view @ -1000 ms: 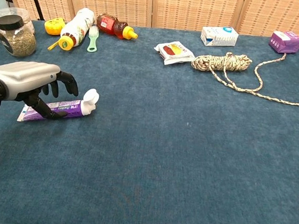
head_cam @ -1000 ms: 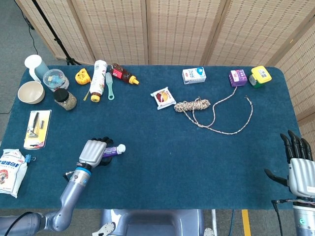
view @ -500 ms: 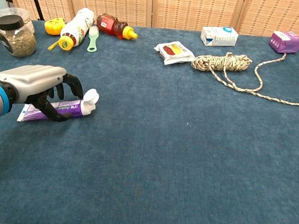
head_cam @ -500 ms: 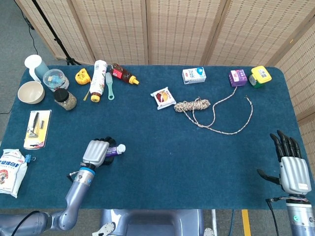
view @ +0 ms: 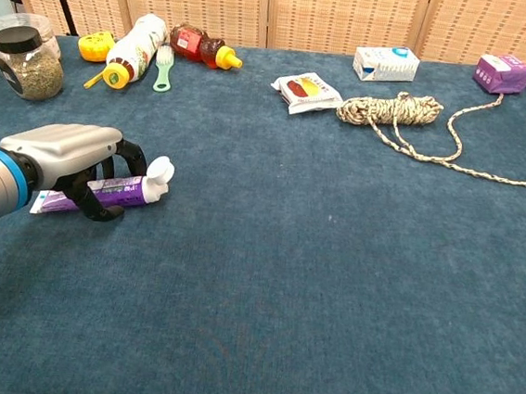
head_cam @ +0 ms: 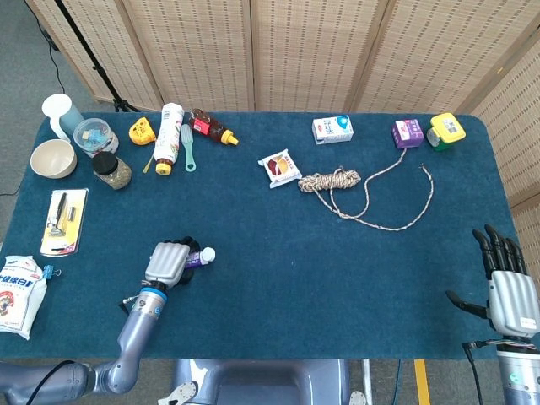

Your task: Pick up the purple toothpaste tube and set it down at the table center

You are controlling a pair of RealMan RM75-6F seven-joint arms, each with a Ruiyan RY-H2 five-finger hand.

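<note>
The tube [view: 105, 189] lies flat on the table [head_cam: 278, 278], well to the lower left of the rope [head_cam: 337, 181], white cap pointing toward it. The left hand [view: 67, 152] sits over the tube's rear half, dark fingers [view: 103, 211] curled down around it on both sides; whether it is lifted off the cloth cannot be told. The right hand [head_cam: 509, 291] hovers over the table near its right edge, far to the lower right of the rope, fingers straight and slightly apart, thumb out, holding nothing. A snack packet [head_cam: 280, 168] lies just left of the rope.
</note>
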